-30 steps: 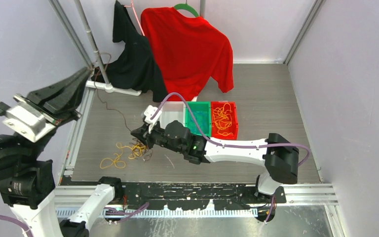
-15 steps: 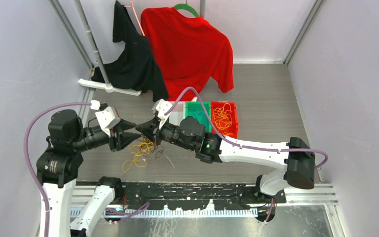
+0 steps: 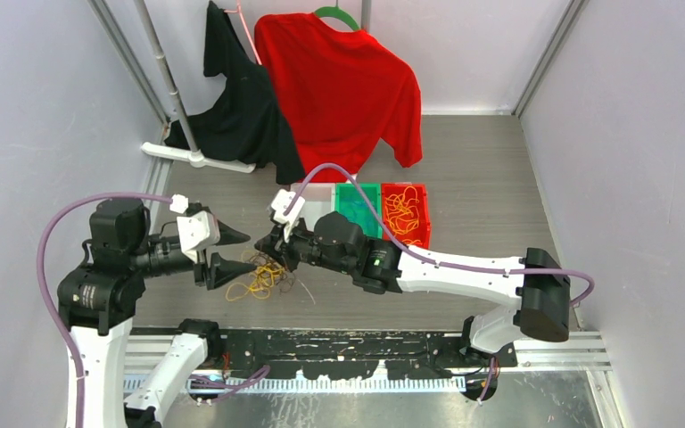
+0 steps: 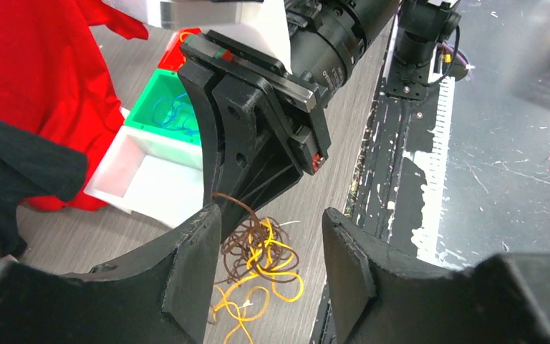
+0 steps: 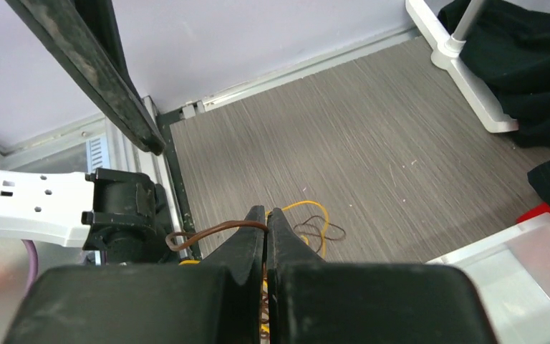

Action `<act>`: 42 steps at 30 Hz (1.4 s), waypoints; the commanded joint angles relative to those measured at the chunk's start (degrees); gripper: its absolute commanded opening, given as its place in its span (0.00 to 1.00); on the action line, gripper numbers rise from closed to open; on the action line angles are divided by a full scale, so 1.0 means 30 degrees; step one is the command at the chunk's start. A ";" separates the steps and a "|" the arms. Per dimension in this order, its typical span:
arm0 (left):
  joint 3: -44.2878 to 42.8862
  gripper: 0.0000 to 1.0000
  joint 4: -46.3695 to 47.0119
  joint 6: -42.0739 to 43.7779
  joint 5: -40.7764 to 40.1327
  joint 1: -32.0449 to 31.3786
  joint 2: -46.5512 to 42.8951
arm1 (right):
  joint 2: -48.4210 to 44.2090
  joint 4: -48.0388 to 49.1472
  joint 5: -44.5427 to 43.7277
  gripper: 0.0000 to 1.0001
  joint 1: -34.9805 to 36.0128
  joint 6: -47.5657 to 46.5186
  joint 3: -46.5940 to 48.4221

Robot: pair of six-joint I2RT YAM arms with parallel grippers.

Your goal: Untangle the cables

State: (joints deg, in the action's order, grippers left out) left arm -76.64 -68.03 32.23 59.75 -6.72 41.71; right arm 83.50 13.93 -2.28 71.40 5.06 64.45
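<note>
We are recording the left hand [image 3: 251,251] standing with fingers apart, gripping nothing, beside the yellow and brown cables [image 3: 263,278] lying heaped on the bench [image 3: 464,178]. The right hand [image 5: 266,215] is clamping together on a brown cable [image 5: 215,231]. Beyond, a red bin [image 3: 427,218] is holding orange strands.

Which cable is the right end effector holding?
The brown cable, pinched in the shut right end effector; the yellow cables lie on the table.

The top camera looks down from behind the arms; both wrist cameras look closely past their fingers [image 4: 186,272] [image 5: 247,244]; all share the cables [image 3: 263,278] just ahead of the fingertips.
</note>
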 commanded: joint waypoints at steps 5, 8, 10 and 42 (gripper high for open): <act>0.2632 0.68 0.2695 -0.1620 -0.1720 0.0059 -0.0928 | 0.0068 -0.1836 -0.0909 0.01 -0.0010 0.0550 0.2752; 0.3976 0.68 0.4606 -0.2378 -0.2922 0.0044 -0.1779 | 0.0475 -0.2884 -0.0997 0.01 0.0058 0.0842 0.3513; 0.4286 0.68 0.5201 -0.2578 -0.3297 0.0043 -0.1867 | 0.0769 -0.3667 -0.1226 0.01 0.0165 0.0890 0.4149; 0.5008 0.15 1.0479 -0.4456 -0.4368 0.0043 -0.2012 | -0.0201 -0.0798 0.2411 0.06 0.0283 0.2452 0.2062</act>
State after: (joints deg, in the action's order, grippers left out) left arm -61.76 -43.42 22.13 44.97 -6.72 35.40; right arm 86.06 4.36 1.85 71.94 10.48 71.61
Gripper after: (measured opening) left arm 0.188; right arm 0.045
